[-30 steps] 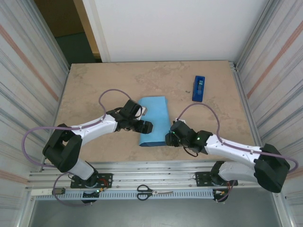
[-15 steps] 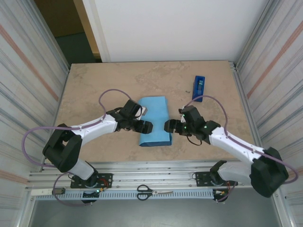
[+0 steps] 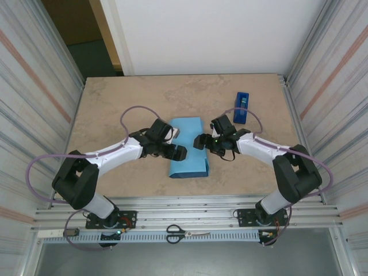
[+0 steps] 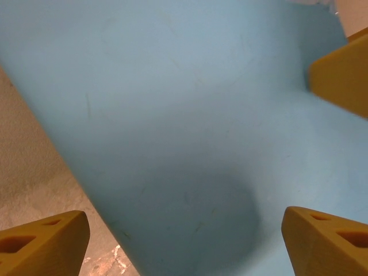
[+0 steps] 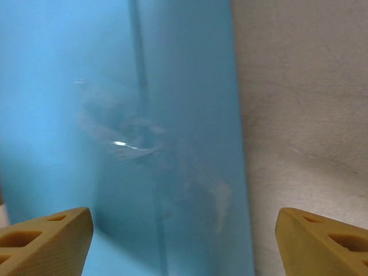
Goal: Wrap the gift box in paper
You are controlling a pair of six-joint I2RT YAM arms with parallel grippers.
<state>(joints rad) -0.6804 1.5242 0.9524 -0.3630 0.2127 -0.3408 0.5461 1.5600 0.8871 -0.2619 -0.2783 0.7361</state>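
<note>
The paper [image 3: 188, 148] lies in the middle of the table, light blue face up, folded into a long parcel. The gift box is hidden under it. My left gripper [image 3: 177, 153] rests over the parcel's left edge, open, with its yellow fingers [image 4: 43, 244] spread above the paper [image 4: 184, 115] and nothing between them. My right gripper [image 3: 200, 141] is at the parcel's right edge, open too, its fingers [image 5: 325, 241] straddling the paper [image 5: 115, 86] and the bare table. A seam with a shiny bit of tape [image 5: 123, 144] runs down the paper in the right wrist view.
A royal-blue tape dispenser [image 3: 241, 107] stands at the back right of the beige table [image 3: 115, 109]. Scissors [image 3: 187, 233] lie on the front rail below the table edge. Pale striped walls close in both sides.
My right arm has swung away from the parcel's near right corner to further back along its right edge. The left arm and the paper have stayed put.
</note>
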